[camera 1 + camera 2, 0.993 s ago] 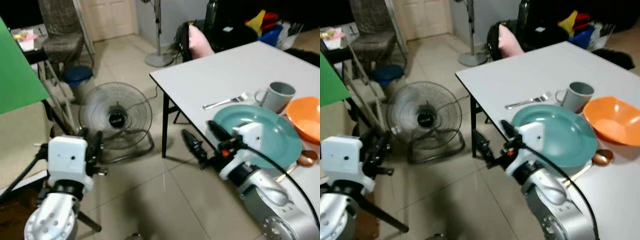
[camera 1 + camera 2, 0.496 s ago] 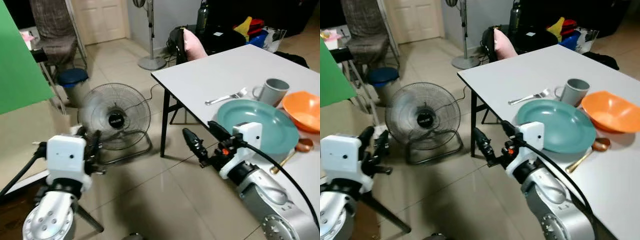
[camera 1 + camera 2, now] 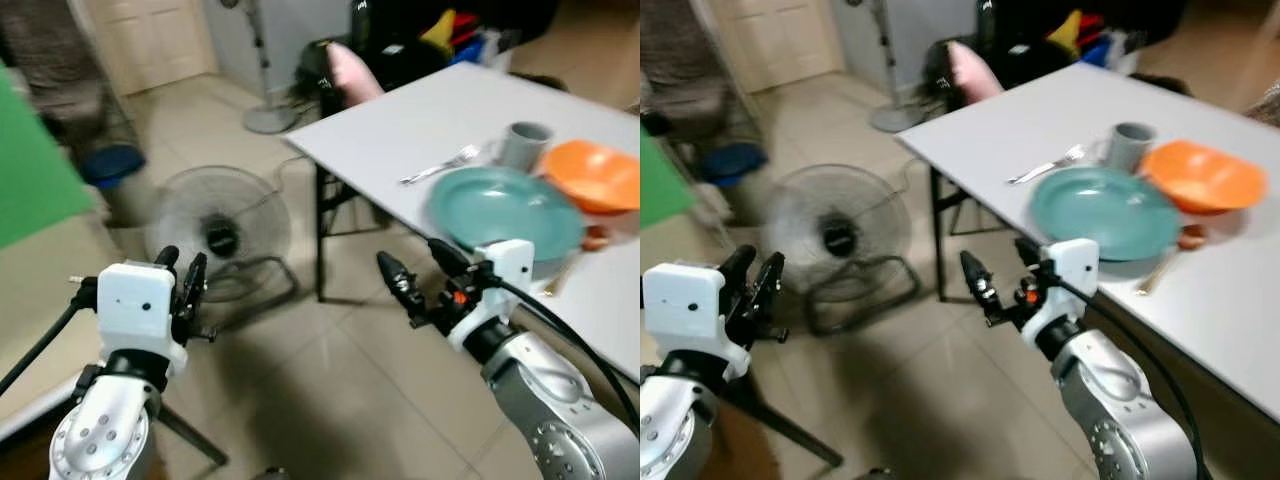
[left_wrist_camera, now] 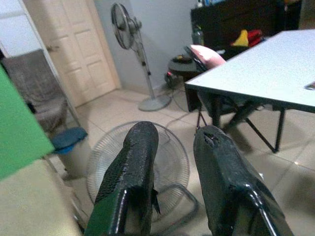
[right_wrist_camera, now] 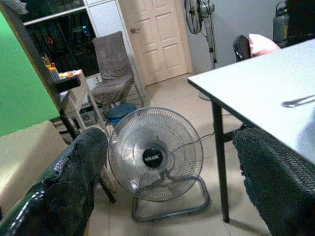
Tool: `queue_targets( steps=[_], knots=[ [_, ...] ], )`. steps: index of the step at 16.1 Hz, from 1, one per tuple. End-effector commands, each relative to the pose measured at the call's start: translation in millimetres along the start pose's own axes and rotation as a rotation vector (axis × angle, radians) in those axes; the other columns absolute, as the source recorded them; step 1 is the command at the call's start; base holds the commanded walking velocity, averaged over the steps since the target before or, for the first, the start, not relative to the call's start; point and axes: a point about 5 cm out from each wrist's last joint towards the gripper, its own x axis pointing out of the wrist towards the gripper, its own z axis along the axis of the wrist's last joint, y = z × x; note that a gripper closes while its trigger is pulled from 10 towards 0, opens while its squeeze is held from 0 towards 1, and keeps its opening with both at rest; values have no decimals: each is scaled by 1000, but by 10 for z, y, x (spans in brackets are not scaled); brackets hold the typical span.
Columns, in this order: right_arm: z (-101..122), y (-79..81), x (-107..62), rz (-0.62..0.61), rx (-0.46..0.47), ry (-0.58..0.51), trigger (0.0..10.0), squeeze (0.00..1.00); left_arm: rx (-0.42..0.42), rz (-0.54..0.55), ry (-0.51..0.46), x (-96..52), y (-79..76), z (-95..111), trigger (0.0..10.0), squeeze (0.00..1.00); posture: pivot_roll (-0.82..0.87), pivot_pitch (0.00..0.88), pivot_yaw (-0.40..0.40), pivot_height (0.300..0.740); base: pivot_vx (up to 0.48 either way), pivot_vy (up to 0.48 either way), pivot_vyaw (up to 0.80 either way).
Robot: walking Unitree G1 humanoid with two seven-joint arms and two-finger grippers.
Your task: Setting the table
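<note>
Since the earlier frame the whole scene slid across the head views and became blurred, so the camera had turned, and both arms swung along with it. At 1 o'clock, the white surface (image 3: 420, 115) carried a teal plate (image 3: 505, 208) near its front edge, with a fork (image 3: 438, 166) just beside it at 11 o'clock, a grey mug (image 3: 523, 145) behind it and an orange bowl (image 3: 596, 175) at its 2 o'clock. The right pincer (image 3: 412, 277) hung over the tiled floor, just below the surface edge near the plate, released, its fingers wide apart and grasping nothing. The left pincer (image 3: 181, 283) hovered well apart at 9 o'clock, its fingers (image 4: 133, 172) slightly parted and empty, before a floor fan (image 3: 215, 232).
</note>
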Motion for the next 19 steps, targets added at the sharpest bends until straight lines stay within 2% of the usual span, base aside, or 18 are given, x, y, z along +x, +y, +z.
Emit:
queue_targets(
  steps=[1,19],
  knots=[
    [8,47,24,18,9,-3,10000,1000,14,14,12,4,45,-9,10000,0,-30,33,51,740,0,349,0],
    [23,61,84,68,-3,9,10000,1000,22,32,15,-15,71,9,10000,0,-12,40,29,740,0,375,0]
  ],
)
